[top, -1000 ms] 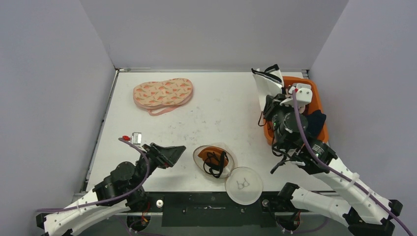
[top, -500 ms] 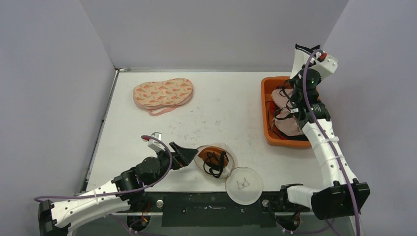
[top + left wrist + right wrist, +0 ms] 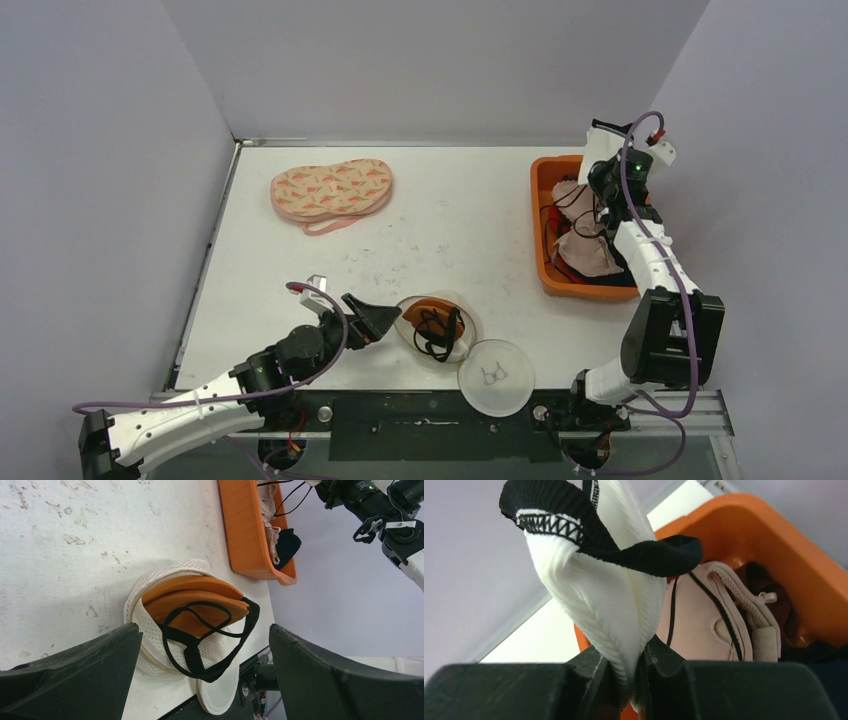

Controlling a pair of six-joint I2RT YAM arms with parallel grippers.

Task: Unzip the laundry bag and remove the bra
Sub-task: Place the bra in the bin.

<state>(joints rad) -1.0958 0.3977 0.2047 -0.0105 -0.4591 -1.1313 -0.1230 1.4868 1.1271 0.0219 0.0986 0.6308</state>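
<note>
The round white mesh laundry bag (image 3: 463,322) lies open near the table's front edge, its flap (image 3: 495,377) folded out over the edge. An orange bra (image 3: 424,312) (image 3: 195,597) with black straps sits in the bag's mouth. My left gripper (image 3: 378,318) (image 3: 202,635) is open just left of the bag, one finger on each side of it in the left wrist view, touching nothing. My right gripper (image 3: 602,163) (image 3: 640,672) is shut on a white ribbed garment (image 3: 609,590) with black trim, held above the far end of the orange bin (image 3: 541,215).
The orange bin (image 3: 744,525) at the right edge holds beige and dark garments (image 3: 588,252). A peach patterned pouch (image 3: 331,190) lies at the far left. The side walls stand close to the table's edges.
The right arm has swung from the bin's left side to its far right end, carrying the white garment. The left gripper has moved right, up to the bag.
</note>
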